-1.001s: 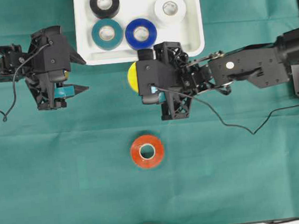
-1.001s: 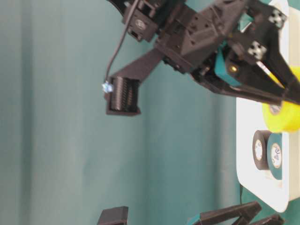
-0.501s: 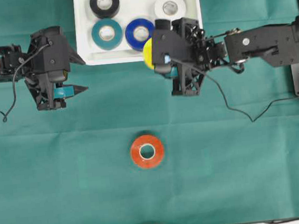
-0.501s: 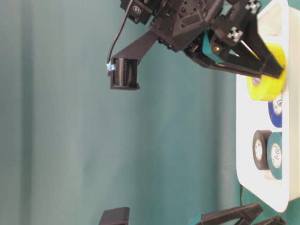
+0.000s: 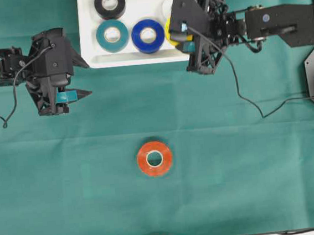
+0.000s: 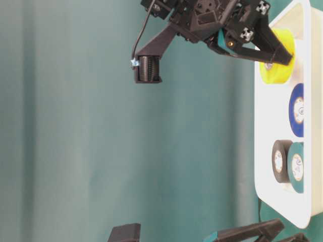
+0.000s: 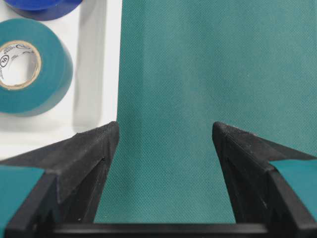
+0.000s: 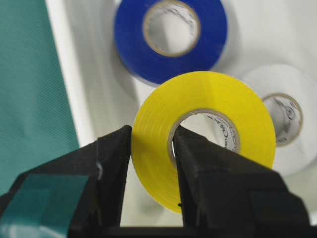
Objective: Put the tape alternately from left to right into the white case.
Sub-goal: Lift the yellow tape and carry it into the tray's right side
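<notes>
Over white case (image 5: pixel 91 46), right pincer (image 8: pixel 151 144) clamps bright yellow roll (image 8: pixel 203 134); left pincer (image 7: pixel 163 134) wide.

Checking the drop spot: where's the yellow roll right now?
Overhead view: the yellow roll is in the right claw, over the right half of the white case, beside the blue roll and white roll.

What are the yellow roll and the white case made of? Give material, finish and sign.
Yellow roll: glossy plastic-looking tape, fine wound ridges on its face, around a pale core that looks like cardboard. White case: smooth, slightly shiny, probably moulded plastic, given its rounded rim and soft reflections.
</notes>
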